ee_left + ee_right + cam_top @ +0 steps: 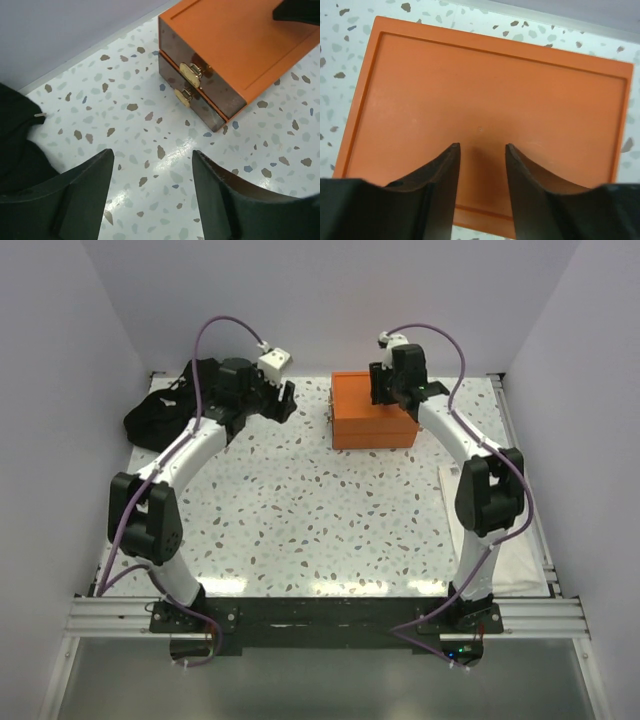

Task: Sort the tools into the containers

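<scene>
The orange box (372, 412) stands at the back middle of the table, drawers shut. In the left wrist view the box (235, 45) shows two brass drawer handles on its dark front face. My left gripper (286, 400) is open and empty, well above bare table (152, 160) to the left of the box. My right gripper (384, 390) is open and empty, with its fingertips close over the flat orange top (481, 147). No screwdrivers and no clear bin show in any view.
A black cloth heap (160, 415) lies at the back left, beside my left gripper (15, 145). A thin metal tip (40, 115) pokes from it. A white flat sheet (515, 545) lies along the right edge. The back wall is close behind the box.
</scene>
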Robot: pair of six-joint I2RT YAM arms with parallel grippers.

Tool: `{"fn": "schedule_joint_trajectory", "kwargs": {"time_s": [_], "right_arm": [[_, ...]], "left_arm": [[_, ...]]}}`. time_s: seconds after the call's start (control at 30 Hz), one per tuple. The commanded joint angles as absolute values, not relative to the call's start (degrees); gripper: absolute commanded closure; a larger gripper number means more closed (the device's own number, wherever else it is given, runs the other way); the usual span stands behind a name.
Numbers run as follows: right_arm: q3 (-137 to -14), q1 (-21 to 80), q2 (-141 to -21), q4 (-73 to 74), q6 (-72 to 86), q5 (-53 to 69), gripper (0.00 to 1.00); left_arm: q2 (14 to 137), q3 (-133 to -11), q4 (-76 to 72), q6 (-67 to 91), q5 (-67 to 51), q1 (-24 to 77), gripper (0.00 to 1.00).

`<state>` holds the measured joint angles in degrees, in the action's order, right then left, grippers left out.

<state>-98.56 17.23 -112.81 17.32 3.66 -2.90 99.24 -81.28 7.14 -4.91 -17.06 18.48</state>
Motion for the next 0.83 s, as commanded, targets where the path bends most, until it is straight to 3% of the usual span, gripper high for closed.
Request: {"fn": "schedule_joint_trajectory", "kwargs": {"time_s": [0.0, 0.03, 0.1, 0.23, 0.5, 0.8], "right_arm": [[-101.1, 17.1, -105.3, 20.5, 2.2, -4.2, 0.29], [-100.6, 17.1, -104.5, 20.9, 1.0, -4.7, 0.27], [-98.1, 17.1, -102.3, 21.2, 0.4, -6.4, 0.13], [-90.9, 17.0, -97.7, 19.1, 0.9, -13.9, 0.02], [-78.4, 17.0, -88.3, 15.9, 6.4, -26.1, 0.02], [-80.5, 16.9, -87.9, 17.7, 8.5, -26.2, 0.01]], "left_arm": [[95.9, -81.8, 8.5, -6.5, -14.4, 16.6, 0.29], [95.6, -81.4, 8.0, -6.7, -13.6, 16.4, 0.01], [95.6, -80.2, 6.7, -6.6, -11.6, 15.9, 0.0], [95.9, -79.3, 6.6, -6.5, -9.1, 15.3, 0.0], [98.5, -80.2, 6.6, -5.4, -9.4, 14.7, 0.0], [98.4, -79.5, 6.2, -6.2, -11.4, 14.9, 0.0]]}}
